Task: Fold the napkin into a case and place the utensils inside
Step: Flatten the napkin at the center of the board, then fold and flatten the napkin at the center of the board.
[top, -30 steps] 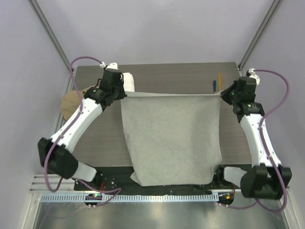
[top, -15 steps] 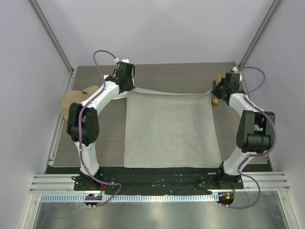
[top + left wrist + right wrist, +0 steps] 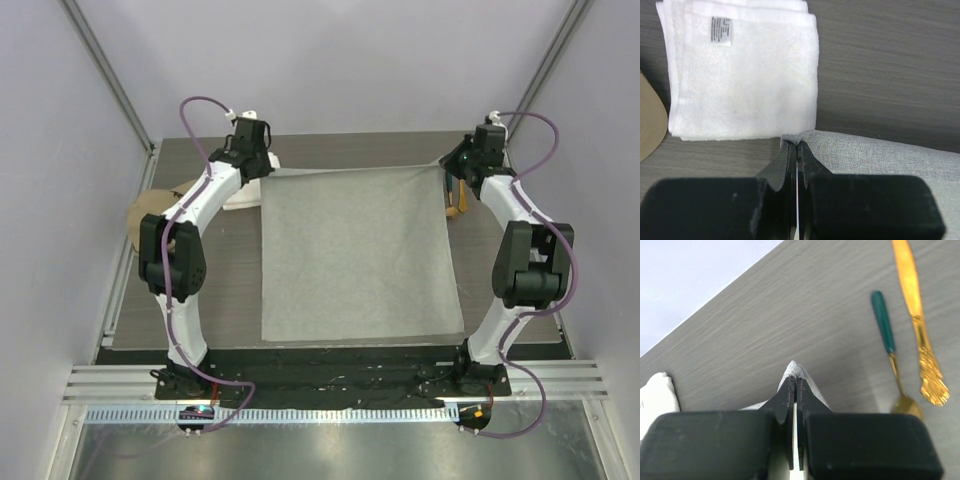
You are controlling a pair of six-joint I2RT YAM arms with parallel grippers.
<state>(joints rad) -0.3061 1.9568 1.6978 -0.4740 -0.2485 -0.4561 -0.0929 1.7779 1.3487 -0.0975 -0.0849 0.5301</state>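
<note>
"The napkin (image 3: 355,255) lies spread on the table (image 3: 350,148), its far edge held up. Handling?"
"Probably thin, limp, light. Left pincer (image 3: 797,146) and right pincer (image 3: 796,381) each clamp a far corner; corners suit best."

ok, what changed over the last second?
The left gripper and right gripper moved toward the far side of the table, dragging the napkin with them. Its near edge, which hung over the table's front, now lies flat on the table. Nothing was grabbed or released: both grippers stay shut on its far corners. The white towel, tan cap and utensils look unmoved.
</note>
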